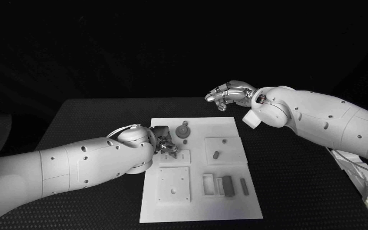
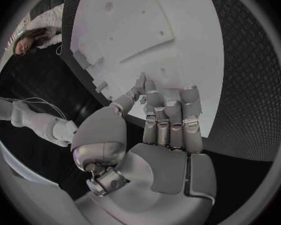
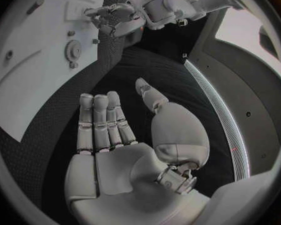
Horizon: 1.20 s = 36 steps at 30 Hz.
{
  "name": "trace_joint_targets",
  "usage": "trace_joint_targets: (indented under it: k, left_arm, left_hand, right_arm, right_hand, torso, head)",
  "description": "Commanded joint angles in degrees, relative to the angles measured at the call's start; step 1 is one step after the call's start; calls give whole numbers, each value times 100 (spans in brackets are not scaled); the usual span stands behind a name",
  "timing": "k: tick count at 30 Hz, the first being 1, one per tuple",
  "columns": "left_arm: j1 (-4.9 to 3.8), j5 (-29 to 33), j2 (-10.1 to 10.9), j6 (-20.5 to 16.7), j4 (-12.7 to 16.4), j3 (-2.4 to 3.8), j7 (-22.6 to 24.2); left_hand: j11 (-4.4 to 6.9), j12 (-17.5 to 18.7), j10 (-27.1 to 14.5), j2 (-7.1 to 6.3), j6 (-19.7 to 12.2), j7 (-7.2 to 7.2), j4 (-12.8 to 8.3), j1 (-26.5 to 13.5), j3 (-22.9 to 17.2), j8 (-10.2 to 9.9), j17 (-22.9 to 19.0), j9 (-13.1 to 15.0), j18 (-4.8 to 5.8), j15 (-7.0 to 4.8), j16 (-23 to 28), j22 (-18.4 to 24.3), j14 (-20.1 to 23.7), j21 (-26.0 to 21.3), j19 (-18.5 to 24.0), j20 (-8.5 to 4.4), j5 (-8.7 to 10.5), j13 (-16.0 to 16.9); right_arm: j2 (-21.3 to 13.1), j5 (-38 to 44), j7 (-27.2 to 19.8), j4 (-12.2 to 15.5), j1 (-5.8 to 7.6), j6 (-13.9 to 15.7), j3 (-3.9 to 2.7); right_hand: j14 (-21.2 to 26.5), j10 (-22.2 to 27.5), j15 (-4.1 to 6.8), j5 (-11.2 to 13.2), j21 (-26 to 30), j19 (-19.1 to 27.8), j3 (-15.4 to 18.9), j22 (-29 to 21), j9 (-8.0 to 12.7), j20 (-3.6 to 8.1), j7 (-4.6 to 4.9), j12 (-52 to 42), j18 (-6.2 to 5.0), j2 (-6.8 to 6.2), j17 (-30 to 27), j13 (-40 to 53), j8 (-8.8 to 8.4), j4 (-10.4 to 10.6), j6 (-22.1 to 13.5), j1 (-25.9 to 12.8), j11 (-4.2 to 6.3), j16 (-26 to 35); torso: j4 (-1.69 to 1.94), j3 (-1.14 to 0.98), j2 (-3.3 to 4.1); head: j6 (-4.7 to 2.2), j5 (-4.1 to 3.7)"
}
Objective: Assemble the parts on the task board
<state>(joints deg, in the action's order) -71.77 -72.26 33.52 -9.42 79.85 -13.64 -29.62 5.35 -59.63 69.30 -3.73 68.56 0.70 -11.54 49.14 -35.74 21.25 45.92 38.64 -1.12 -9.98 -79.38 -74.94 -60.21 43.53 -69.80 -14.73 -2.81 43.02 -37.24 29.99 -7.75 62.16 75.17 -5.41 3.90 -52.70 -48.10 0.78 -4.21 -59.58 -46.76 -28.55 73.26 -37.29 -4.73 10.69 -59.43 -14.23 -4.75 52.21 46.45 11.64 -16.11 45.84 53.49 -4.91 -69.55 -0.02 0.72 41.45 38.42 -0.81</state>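
The left hand lies low over the task board, at the board's edge on the left arm's side, about midway along it. In the left wrist view its fingers are bent forward together with the thumb drawn in beside them, the tips down at the white surface of the board; whether anything is pinched between them cannot be told, since the tips hide whatever may lie under them. Just beside this hand, toward the board's far end, stands a round grey part with a small stem, seen also from the right wrist as a ringed disc. Further across the board from the hand lies a small dark oblong part on a raised square, and toward the board's near end a row of upright grey parts stands next to a square plate with small holes. The right hand is held above the black table, off the board's far corner on the right arm's side and well apart from it; the right wrist view shows its palm bare, the fingers straight and side by side, the thumb apart, holding nothing.
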Motion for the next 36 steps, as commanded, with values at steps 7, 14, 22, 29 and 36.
trace_joint_targets:
  k: [7, 14, 22, 29, 36]
  left_arm:
    - [6, -81, -34, -181, 11, 2, 73]
    - [60, -88, -79, -110, -39, 2, 66]
    - [105, -88, -119, -114, -99, 2, 81]
    - [109, -88, -118, -124, -114, 3, 89]
    - [109, -88, -114, -163, -113, 3, 100]
  left_hand:
    - [7, -30, -28, 163, 2, 5, -65, 207, -62, 32, -13, 8, -216, -32, -37, -106, -8, 39, 7, -70, -12, -2]
    - [8, -30, -25, 151, 2, 5, -54, 205, -50, 31, -15, 8, -216, -33, -39, -105, -13, 41, 4, -71, -12, -4]
    - [5, -24, -30, 137, -7, 8, -10, 184, -26, 26, -23, 5, -213, -33, -36, -102, -12, 38, 7, -69, -8, -9]
    - [2, -22, -34, 103, -18, 11, 19, 173, -8, 21, -29, 3, -213, -34, -34, -100, -11, 34, 10, -70, -7, -12]
    - [-6, -22, -41, -35, -43, 20, 135, 119, 37, 10, -40, 0, -213, -36, -35, -94, -7, 26, 12, -72, -2, -15]
  right_arm:
    - [3, 30, -35, 12, -1, -94, -3]
    - [1, 30, -32, 16, -1, -90, -3]
    - [-3, 30, -30, 22, -1, -94, -3]
    - [-9, 30, -30, 24, -1, -92, -3]
    - [-13, 30, -30, 25, -1, -95, -3]
  right_hand:
    - [20, 50, 17, 34, 22, -8, 43, 6, 1, -32, 37, -32, -77, -5, -12, -13, 2, -4, 10, 24, 6, -33]
    - [20, 50, 17, 33, 23, -9, 45, 6, 1, -32, 37, -34, -77, -4, -15, -16, 2, -2, 11, 20, 6, -34]
    - [21, 51, 17, 33, 25, -9, 48, 6, 2, -33, 37, -37, -77, 0, -19, -22, 2, 3, 12, 12, 6, -35]
    - [22, 52, 17, 33, 26, -10, 49, 5, 3, -33, 37, -39, -77, 0, -22, -26, 1, 4, 12, 9, 6, -36]
    - [22, 52, 17, 33, 27, -10, 50, 5, 3, -34, 37, -40, -77, -1, -24, -30, 1, 5, 12, 7, 6, -37]
  torso:
    - [-1, 2, 0]
    - [-5, 0, 3]
    - [-6, -3, 1]
    - [-3, -2, -3]
    - [3, 0, -1]
  head:
    - [-11, -5]
    - [-5, -4]
    - [-1, -12]
    - [2, -16]
    - [-3, -21]
